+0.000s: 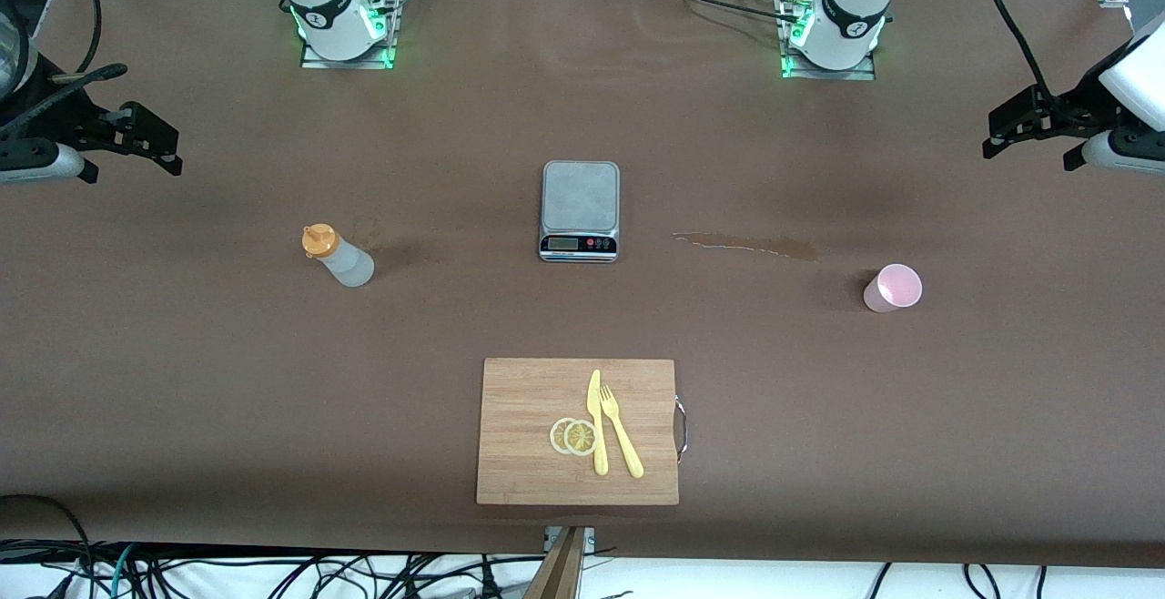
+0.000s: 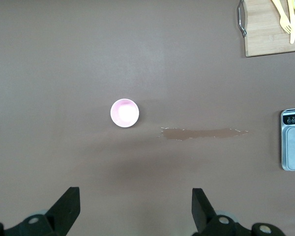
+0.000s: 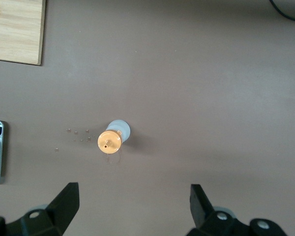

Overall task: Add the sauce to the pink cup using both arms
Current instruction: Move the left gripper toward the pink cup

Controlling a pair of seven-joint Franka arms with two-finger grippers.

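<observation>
Cutting board (image 1: 546, 399) nearest, pink cup (image 2: 124, 112) under parted left hand (image 2: 135, 209), sauce (image 3: 113, 138) under parted right hand (image 3: 132, 209).

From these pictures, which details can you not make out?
- Scale: display digits too small in the front view; cut by the edge in both wrist views.
- Sauce bottle: fill level unreadable through its cloudy wall.
- Pink cup: contents unclear, seen from above.
- Left gripper, right gripper: open, partly cut by frame edges.
</observation>
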